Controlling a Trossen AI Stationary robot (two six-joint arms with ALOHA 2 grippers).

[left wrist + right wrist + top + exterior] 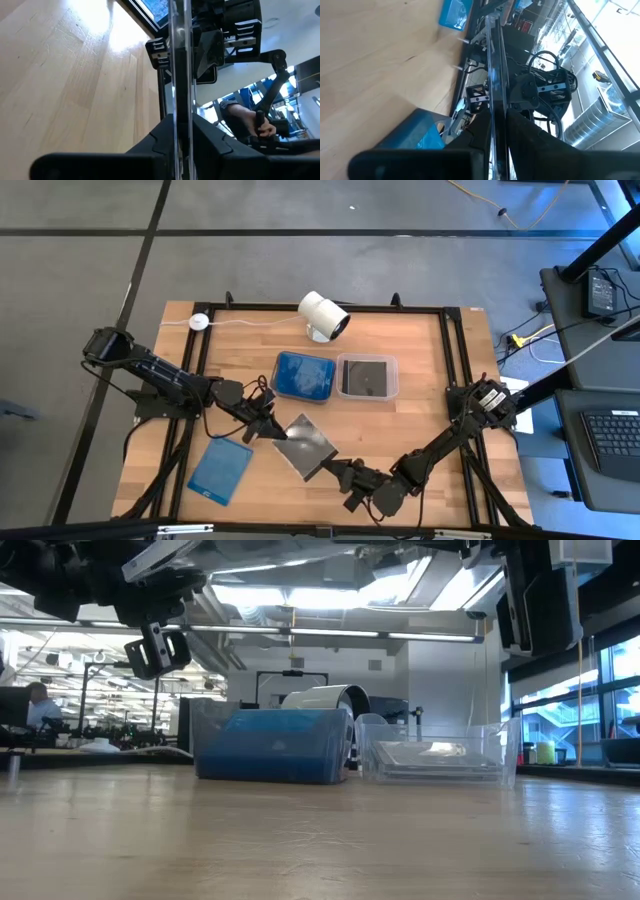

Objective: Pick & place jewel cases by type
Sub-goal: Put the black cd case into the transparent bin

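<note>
A dark grey jewel case (pixel 308 446) is held above the table's near middle, between both grippers. My left gripper (pixel 272 430) is shut on its left side and my right gripper (pixel 338 469) on its near right side. Each wrist view shows the case edge-on (pixel 180 70) (pixel 495 75), with the other gripper beyond it. A translucent blue jewel case (pixel 221 470) lies flat on the table near the left. The blue tub (pixel 303 375) holds blue cases. The clear tub (pixel 366 375) holds a dark case. My left gripper pinches the grey case's left corner (pixel 279 438) between its two fingers (pixel 160 135), coming roughly level from the table's left. The case is lifted clear of the table, its thin edge (pixel 180 107) running out from between the fingers. My right gripper pinches the case's near right edge (pixel 327 463) between its two fingers (pixel 520 130), coming slanting from the near right. The case is off the table, and its edge (pixel 496 107) stands straight out from the fingers.
A white cylindrical camera (pixel 323 315) stands at the far edge behind the tubs, with a white puck (pixel 199 322) and cable far left. A black frame (pixel 445 360) borders the table. A person's hand (pixel 262 129) shows in the room beyond. Bare wood lies right of the tubs.
</note>
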